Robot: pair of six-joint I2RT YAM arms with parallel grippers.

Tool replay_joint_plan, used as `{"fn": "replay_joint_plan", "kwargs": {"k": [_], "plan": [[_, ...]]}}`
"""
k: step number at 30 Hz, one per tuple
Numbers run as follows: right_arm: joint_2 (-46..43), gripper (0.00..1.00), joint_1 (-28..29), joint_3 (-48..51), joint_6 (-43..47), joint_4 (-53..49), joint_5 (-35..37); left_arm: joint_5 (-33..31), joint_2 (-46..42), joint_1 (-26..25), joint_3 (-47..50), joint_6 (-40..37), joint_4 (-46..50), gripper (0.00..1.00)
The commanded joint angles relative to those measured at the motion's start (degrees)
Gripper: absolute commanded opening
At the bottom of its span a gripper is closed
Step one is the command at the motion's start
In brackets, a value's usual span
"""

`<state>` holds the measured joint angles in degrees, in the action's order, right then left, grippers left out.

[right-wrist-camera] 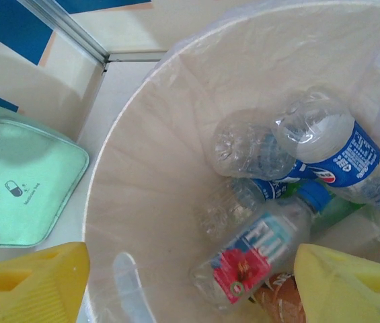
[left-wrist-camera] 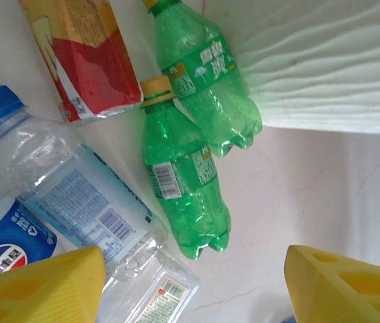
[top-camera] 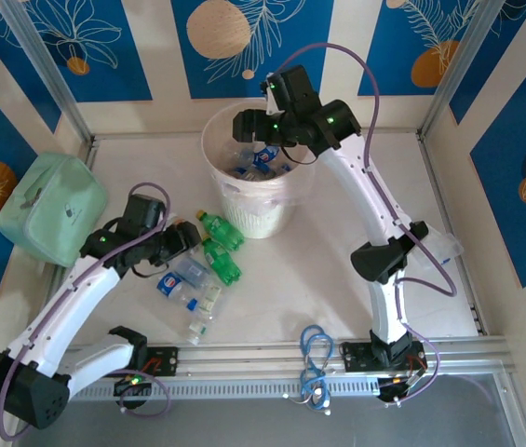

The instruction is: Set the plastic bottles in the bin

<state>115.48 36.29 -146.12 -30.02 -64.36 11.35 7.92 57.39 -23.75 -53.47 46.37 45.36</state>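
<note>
A white tabletop (top-camera: 356, 289) walled with blue and cream leaf-print panels carries everything. At its left edge sits a mint-green bag (top-camera: 50, 207). Just right of it, toward the near left part of the tabletop, the left gripper (left-wrist-camera: 193, 282) hangs over the loose bottles with its yellow fingers (left-wrist-camera: 38, 286) spread and nothing between them. Under it lie a clear bottle with a blue cap (left-wrist-camera: 75, 188), a Pepsi-labelled bottle (left-wrist-camera: 1, 249), a red-and-yellow pack (left-wrist-camera: 89, 54) and two green bottles, the nearer green bottle (left-wrist-camera: 183, 195) touching the farther green bottle (left-wrist-camera: 210, 87), which lies against the bin's foot.

The bin (top-camera: 253, 209) stands at the middle of the far edge with several clear bottles (right-wrist-camera: 324, 145) already lying in it. The right gripper (right-wrist-camera: 190, 269) is above its mouth, jaws apart and empty. A blue cable coil (top-camera: 314, 358) lies at the near edge, no part of the job.

As I judge it, the right arm is at the drop-off with nothing left to release, and the left arm is lining up a pick. Next the left fingers need to come down astride one bottle, likely the nearer green one, across its body without shoving its neighbour, then close. The right arm must lift clear of the rim before heading back to the pile, keeping out of the left arm's way
</note>
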Motion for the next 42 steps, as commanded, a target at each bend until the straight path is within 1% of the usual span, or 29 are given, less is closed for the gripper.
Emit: {"fn": "replay_joint_plan", "kwargs": {"k": [1, 4, 6, 12, 16, 20, 30, 35, 42], "plan": [[-7.80, 0.79, 2.07, 2.89, -0.56, -0.23, 1.36, 0.60, -0.31, -3.10, 1.00, -3.30, -0.56, 0.71], [-14.53, 0.79, 3.88, 11.52, -1.19, 2.65, 3.13, -0.38, 0.93, -7.35, 1.92, -5.66, -0.49, 0.71], [-20.21, 0.79, 4.65, 19.56, -2.72, 5.76, 3.67, -0.63, 2.25, -10.67, 2.53, -7.73, 0.02, 0.71], [-35.73, 0.81, 4.80, 40.90, -8.34, 12.79, 3.72, -2.53, 6.89, -20.06, 2.41, -11.80, 4.02, 0.72], [-42.07, 0.85, 4.25, 49.54, -11.02, 13.72, 4.08, -3.27, 9.76, -23.31, 2.58, -12.95, 5.41, 0.75], [-45.97, 0.86, 4.04, 54.66, -12.72, 13.01, 4.20, -3.46, 11.86, -24.11, 2.85, -14.08, 5.35, 0.81], [-52.47, 0.86, 3.00, 62.81, -16.27, 12.59, 3.59, -3.40, 17.78, -24.42, 3.21, -16.78, 5.36, 0.89], [-54.26, 0.86, 2.64, 64.90, -17.01, 12.34, 3.45, -6.20, 20.29, -24.42, 3.05, -18.04, 5.43, 0.89], [-55.97, 0.86, 2.20, 68.18, -18.47, 12.15, 2.78, -4.94, 23.72, -24.56, 2.67, -18.17, 2.65, 0.84]]}}
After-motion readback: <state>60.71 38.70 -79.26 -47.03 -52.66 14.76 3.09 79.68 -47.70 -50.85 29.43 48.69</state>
